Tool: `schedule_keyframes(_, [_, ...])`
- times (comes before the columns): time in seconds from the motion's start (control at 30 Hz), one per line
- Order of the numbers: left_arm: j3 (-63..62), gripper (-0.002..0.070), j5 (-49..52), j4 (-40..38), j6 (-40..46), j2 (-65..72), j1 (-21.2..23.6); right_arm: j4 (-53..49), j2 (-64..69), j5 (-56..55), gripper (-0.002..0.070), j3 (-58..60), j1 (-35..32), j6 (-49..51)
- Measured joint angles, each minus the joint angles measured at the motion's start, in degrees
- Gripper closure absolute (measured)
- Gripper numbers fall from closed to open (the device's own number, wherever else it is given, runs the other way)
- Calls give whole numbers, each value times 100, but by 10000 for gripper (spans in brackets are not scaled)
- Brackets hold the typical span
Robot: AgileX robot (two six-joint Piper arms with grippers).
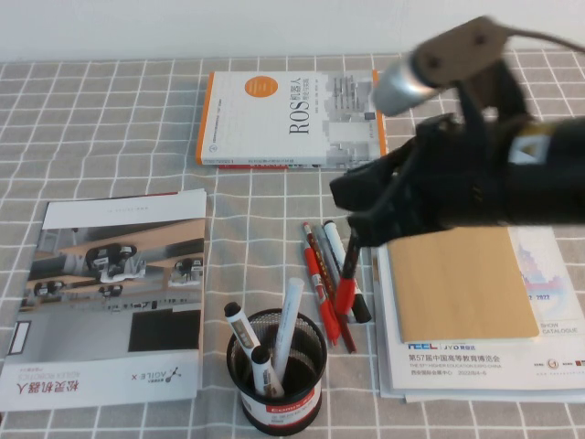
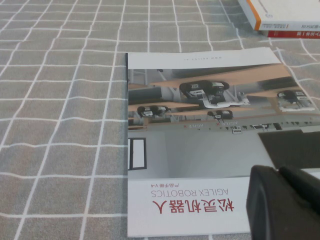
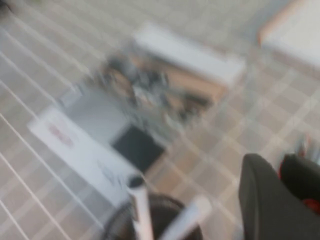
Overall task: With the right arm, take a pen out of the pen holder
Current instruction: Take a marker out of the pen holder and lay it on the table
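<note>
Right gripper point(image 1: 356, 234), clamped on a red-capped marker point(image 1: 345, 291), hung over the loose pens point(image 1: 315, 274) beside the mesh pen holder point(image 1: 276, 370), so removal looked done and the next move called for a gentle set-down, while the left gripper point(image 2: 282, 205) sat over the AgileX brochure point(image 2: 200, 150).

Light: bright, even, diffuse; shadows faint.
High view: motion blur, upper right.
Right wrist view: blurred throughout, pen holder point(image 3: 159, 221) smeared.
</note>
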Motion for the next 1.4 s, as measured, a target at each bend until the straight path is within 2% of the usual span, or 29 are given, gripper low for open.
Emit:
schedule_keyframes(0.27, [0, 678, 0, 0, 0, 0, 0, -696, 1641, 1351, 653, -1472, -318, 638])
schedule_keyframes(0.7, [0, 678, 0, 0, 0, 0, 0, -683, 4041, 2215, 653, -3424, -574, 651])
schedule_keyframes(1.0, [0, 678, 0, 0, 0, 0, 0, -487, 4921, 2340, 653, -4227, -574, 551])
schedule_keyframes(1.4, [0, 678, 0, 0, 0, 0, 0, -326, 5191, 2381, 653, -4350, -679, 542])
